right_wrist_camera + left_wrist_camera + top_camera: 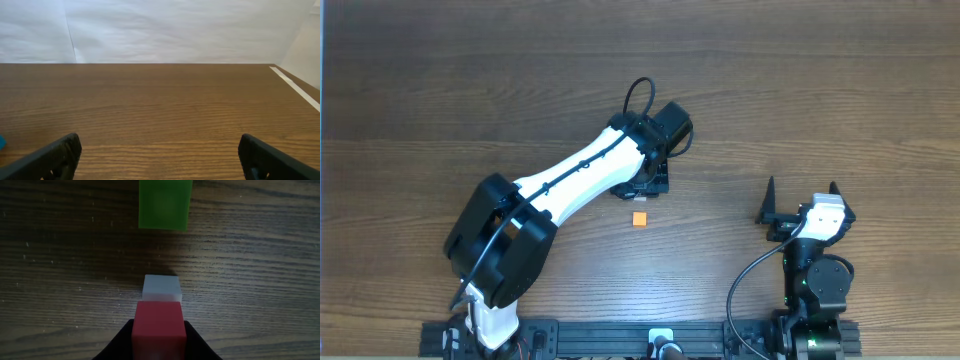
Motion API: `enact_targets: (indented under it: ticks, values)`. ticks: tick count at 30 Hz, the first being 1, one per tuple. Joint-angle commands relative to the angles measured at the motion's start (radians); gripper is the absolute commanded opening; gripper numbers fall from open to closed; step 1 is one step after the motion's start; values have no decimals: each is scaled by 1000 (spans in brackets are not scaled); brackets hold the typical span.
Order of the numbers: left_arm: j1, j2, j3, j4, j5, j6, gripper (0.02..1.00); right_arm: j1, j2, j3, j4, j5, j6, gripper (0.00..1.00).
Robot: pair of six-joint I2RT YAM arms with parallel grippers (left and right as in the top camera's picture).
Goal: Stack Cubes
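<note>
My left gripper (159, 335) is shut on a red cube (159, 322), with its black fingers (122, 342) pressed against both sides. Just past the red cube a pale grey-white cube (161, 288) rests on the wooden table; whether the two touch I cannot tell. Farther off lies a green cube (165, 202). From above, the left gripper (645, 186) is at the table's middle, and a small orange cube (639, 220) sits just in front of it. At the right, near its base, my right gripper (800, 200) (160, 160) stands open and holds nothing.
The brown wooden table (820, 80) stretches bare towards the back and right. A strip of pale tape (295, 87) runs near the table's far right edge, with a white wall behind. A sliver of something blue (1, 142) shows at the right wrist view's edge.
</note>
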Motion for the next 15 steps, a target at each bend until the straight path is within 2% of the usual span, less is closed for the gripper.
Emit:
enact_targets:
  ticks: [1,15]
  values:
    - [6,35,-6,3,6,15,40,6,-9,-5,-3,-9,-1,991]
    - [5,35,-6,14,6,15,40,6,-9,-5,-3,-9,-1,991]
